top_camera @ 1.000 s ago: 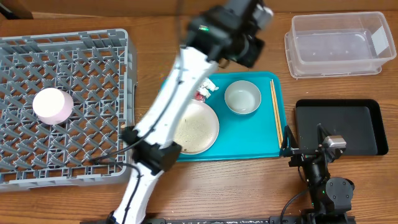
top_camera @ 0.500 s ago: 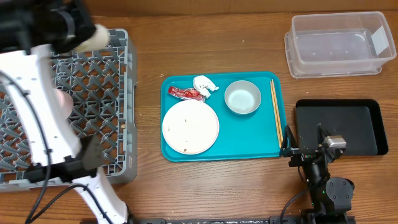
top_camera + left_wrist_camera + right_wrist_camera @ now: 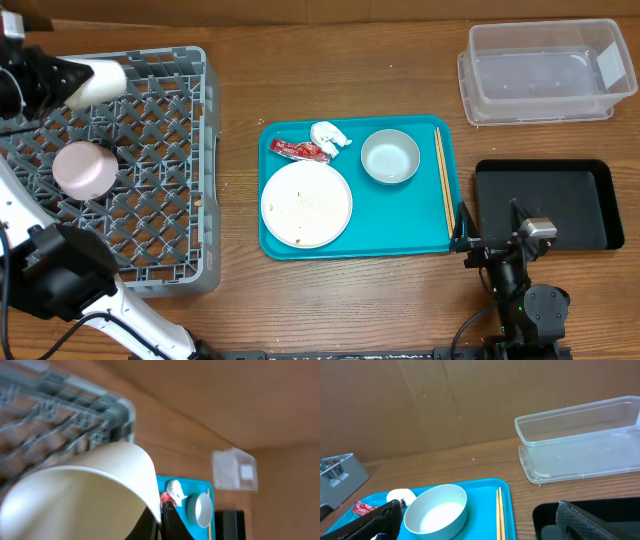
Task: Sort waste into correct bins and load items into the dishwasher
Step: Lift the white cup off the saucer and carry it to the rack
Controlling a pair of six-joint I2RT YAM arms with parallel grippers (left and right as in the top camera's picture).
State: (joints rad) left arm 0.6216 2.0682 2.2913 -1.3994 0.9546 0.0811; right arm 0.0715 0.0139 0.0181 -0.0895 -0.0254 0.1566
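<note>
While I hold the cup point(image 3: 100, 80) over the rack point(image 3: 205, 170): loading is under way and sorting has not begun, in my judgement.
Left fingers point(image 3: 162, 519): pinching the cup by its rim. The cup is tilted on its side above the rack's far left corner, and it hangs clear of the grid.
Right fingers point(image 3: 482, 521): spread wide and gripping nothing, low at the near edge of the surface point(image 3: 330, 300), by the right end of the teal tray point(image 3: 400, 215).
Rack: one pinkish bowl point(image 3: 85, 170) already sits inside, near the left wall.
Teal tray: carries the plate point(image 3: 320, 190), the grey-blue bowl point(image 3: 390, 157) and the chopsticks point(image 3: 443, 185), which lie along its right edge.
Waste: the red wrapper point(image 3: 297, 150) and the tissue point(image 3: 330, 135) lie just beside each other at the tray's far edge. Crumbs point(image 3: 290, 215) speckle the plate.
Clear tub point(image 3: 540, 105): far right, nothing visible in it.
Black tray point(image 3: 560, 205): near right, nothing visible in it.
Done: one bowl is racked, and the cup has been brought to the rack.
Left to do: set down the cup, then rack the plate, the grey-blue bowl and the chopsticks. The wrapper, tissue and crumbs must go to their bins.
</note>
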